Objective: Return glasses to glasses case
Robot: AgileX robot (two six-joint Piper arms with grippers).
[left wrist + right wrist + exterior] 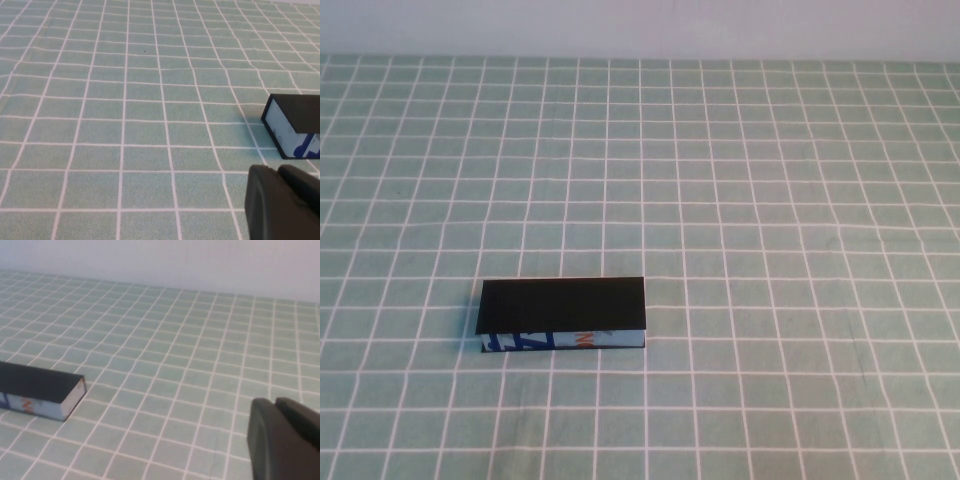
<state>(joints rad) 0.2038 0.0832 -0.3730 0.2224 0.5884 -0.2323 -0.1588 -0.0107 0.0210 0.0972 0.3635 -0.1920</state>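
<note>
The glasses case (pixel 563 304), the one box on the green checked tablecloth (pixel 770 200), lies closed, left of centre and toward the table's near edge, while the left gripper (pixel 282 202) and right gripper (pixel 282 437) sit apart from it, their spread impossible to tell.

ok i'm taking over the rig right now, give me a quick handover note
Left claw: off the table near the robot, left of the glasses case, holding nothing visible.
Right claw: likewise pulled back, to the right of the case.
Neither arm shows in the high view.
The case lies on the checked cloth, lid shut, printed edge toward the robot.
The glasses are not in view; whether they are inside cannot be told. Check before reopening.
</note>
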